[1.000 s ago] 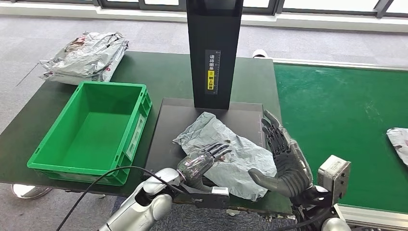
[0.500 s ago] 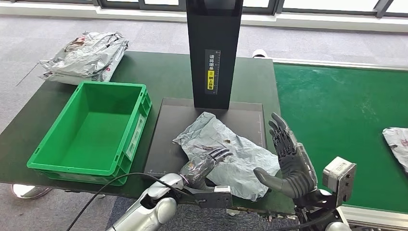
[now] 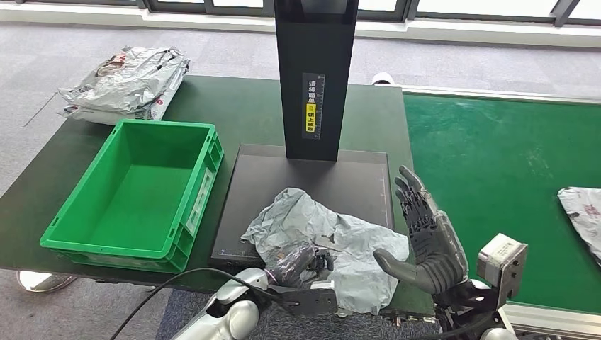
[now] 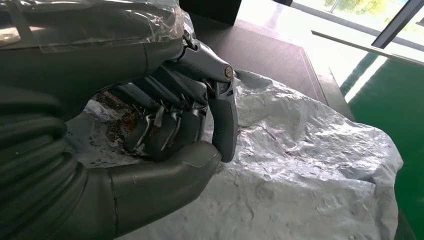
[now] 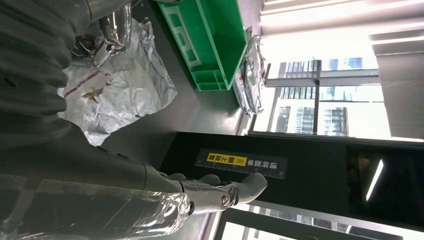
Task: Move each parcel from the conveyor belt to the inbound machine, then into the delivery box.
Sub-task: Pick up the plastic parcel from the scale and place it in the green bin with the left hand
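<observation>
Your left robot hand (image 3: 301,260) has its fingers (image 4: 165,131) curled into the crumpled grey parcel (image 3: 333,244), gripping a fold of the wrapping; the left wrist view shows the thumb pressed against the bag from the other side. The parcel lies on the near part of the black platform of the inbound machine (image 3: 312,78), with its near edge hanging past the front of the bench (image 3: 241,113). Your right robot hand (image 3: 425,237) stands just beside the parcel's right edge, palm turned toward it, fingers spread wide and holding nothing. The green delivery box (image 3: 127,191) sits on the bench to the left of the platform. Behind the box, a pile of silver-grey parcels (image 3: 127,81) rests at the far left corner. On the green conveyor belt (image 3: 496,163) to your right, another parcel (image 3: 581,212) lies at the picture's edge.
</observation>
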{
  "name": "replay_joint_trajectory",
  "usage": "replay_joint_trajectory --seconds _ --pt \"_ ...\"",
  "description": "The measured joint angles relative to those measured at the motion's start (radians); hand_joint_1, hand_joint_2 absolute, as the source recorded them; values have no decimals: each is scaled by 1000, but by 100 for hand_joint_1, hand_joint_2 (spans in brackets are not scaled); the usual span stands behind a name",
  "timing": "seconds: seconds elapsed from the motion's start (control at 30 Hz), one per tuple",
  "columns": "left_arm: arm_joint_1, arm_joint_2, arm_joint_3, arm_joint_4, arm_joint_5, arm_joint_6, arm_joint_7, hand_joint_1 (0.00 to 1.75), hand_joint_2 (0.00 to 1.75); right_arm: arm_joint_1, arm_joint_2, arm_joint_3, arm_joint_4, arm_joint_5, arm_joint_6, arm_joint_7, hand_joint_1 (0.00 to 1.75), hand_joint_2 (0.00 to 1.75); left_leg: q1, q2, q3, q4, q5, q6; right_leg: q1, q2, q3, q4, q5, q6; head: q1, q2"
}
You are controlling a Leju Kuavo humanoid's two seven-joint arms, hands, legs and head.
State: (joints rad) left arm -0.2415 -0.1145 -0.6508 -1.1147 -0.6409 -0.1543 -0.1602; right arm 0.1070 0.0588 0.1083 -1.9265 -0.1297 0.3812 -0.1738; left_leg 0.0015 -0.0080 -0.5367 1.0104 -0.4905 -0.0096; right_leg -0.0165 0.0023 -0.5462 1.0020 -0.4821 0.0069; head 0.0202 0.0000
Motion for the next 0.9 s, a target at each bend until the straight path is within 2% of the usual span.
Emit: replay_joint_trajectory --seconds 0.23,0.53,0.7,0.9 --pt "13 8 0 -2 1 6 0 175 175 0 0 -2 0 -13 9 -5 0 175 0 0 0 0 0 0 0 0 0 0 0 0 0 0" --pt "6 17 4 -7 -61 70 37 175 175 10 0 -18 0 -17 12 -6 0 175 0 0 0 0 0 0 0 0 0 0 0 0 0 0" --pt "-41 36 20 -29 -165 94 75 175 175 14 0 -20 0 -21 17 -12 0 175 0 0 0 0 1 0 0 0 0 0 0 0 0 0" --pt "-88 52 57 -70 -219 89 84 175 175 17 0 -29 0 -26 28 -21 0 175 0 0 0 0 1 0 0 0 0 0 1 0 0 0"
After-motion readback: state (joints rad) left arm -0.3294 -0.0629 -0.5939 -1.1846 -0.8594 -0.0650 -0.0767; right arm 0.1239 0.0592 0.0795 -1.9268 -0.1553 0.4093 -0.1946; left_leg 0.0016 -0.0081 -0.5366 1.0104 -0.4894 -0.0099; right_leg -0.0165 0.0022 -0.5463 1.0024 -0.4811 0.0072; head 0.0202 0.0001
